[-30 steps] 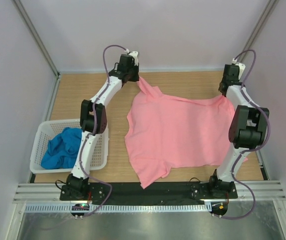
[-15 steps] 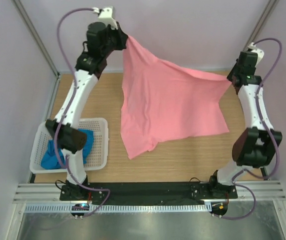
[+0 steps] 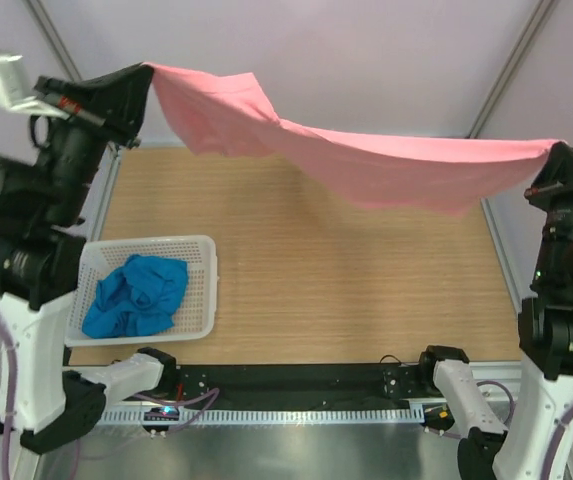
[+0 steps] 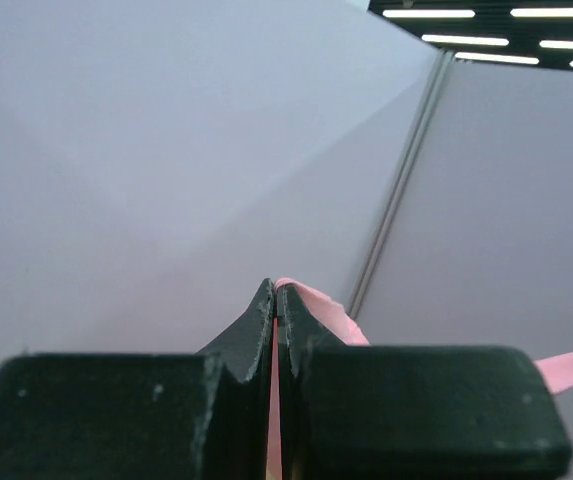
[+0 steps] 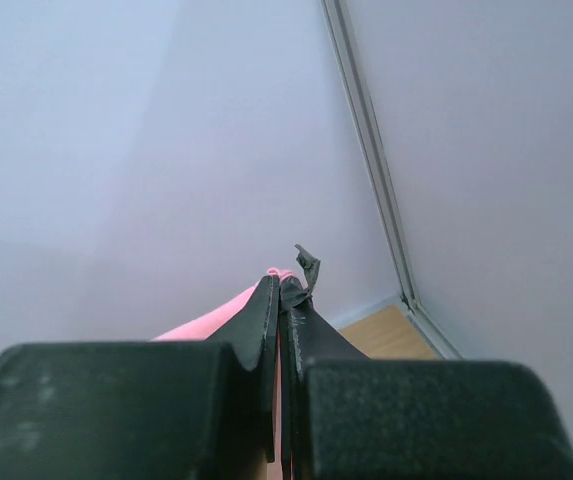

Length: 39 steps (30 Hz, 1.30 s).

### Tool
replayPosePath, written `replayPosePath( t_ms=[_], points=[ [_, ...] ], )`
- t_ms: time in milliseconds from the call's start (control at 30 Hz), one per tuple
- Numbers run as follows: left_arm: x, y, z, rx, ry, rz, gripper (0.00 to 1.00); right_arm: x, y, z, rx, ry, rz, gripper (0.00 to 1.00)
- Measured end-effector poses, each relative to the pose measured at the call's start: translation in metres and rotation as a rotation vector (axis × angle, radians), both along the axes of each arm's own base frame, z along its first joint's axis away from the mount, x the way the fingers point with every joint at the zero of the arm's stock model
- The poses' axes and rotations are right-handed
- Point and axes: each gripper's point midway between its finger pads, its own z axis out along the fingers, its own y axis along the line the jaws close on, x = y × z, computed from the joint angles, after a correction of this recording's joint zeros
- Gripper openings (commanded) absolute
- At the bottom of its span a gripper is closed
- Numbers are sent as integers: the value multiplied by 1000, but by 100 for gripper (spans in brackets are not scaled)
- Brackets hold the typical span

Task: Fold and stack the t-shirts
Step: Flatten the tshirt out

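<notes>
Arms both stand tall, reaching high above the wooden table. The left gripper is closed tight on one edge of the salmon pink fabric t-shirt, and the right gripper pinches the opposite edge. The shirt hangs stretched between the two jaws, sagging in the middle. Far below the left jaws, the crumpled bright blue t-shirt lies inside the white perforated plastic basket.
</notes>
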Motion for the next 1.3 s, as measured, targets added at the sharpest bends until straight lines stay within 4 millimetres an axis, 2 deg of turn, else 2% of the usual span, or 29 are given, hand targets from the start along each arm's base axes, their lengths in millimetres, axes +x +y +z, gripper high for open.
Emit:
replayPosePath(
  t_ms=[100,200,333,400,500,567,633,667,700,767,833,867,900,933,1000,1067,1133,1167,1233,1300],
  points=[
    [-52,19,21,-34,-89,-8,1,-33,5,17,-10,-75,5,1],
    [-107,39,51,-81,-202,-20,0,-53,9,34,-16,-131,15,1],
    [-137,47,72,-114,-285,-39,0,-53,11,37,-3,-147,24,1],
    [-134,45,72,-113,-283,-42,0,-45,10,31,5,-126,25,1],
    [-101,32,65,-91,-235,-43,0,-21,6,16,15,-63,16,1],
    [-54,13,50,-60,-165,-42,0,6,-2,-2,25,5,-10,1],
    [-1,-9,25,-21,-75,-47,0,40,-11,-29,32,96,-40,1],
    [37,-25,1,9,-8,-53,0,59,-16,-48,31,151,-57,1],
    [66,-38,-23,35,55,-60,0,76,-20,-67,29,208,-70,1],
    [133,-69,-90,98,201,-86,0,110,-30,-117,21,333,-101,1],
    [200,-100,-188,172,400,-112,0,142,-38,-177,8,478,-124,1],
    [222,-110,-229,200,476,-122,0,154,-41,-209,1,550,-132,1],
    [251,-123,-295,240,596,-134,0,164,-44,-241,-9,620,-138,1],
    [266,-130,-339,266,673,-140,0,170,-46,-266,-16,671,-143,1],
    [292,-143,-446,322,850,-154,0,185,-52,-324,-37,776,-154,1],
    [303,-148,-540,368,1006,-166,0,199,-56,-372,-55,878,-154,1],
    [308,-150,-602,399,1111,-168,0,217,-61,-408,-72,935,-154,1],
    [312,-153,-625,392,1149,-180,0,223,-63,-420,-75,958,-152,1],
    [336,-160,-615,379,1095,-196,0,238,-67,-442,-82,993,-152,1],
    [354,-164,-596,362,1037,-191,0,253,-72,-453,-87,1009,-153,1]
  ],
)
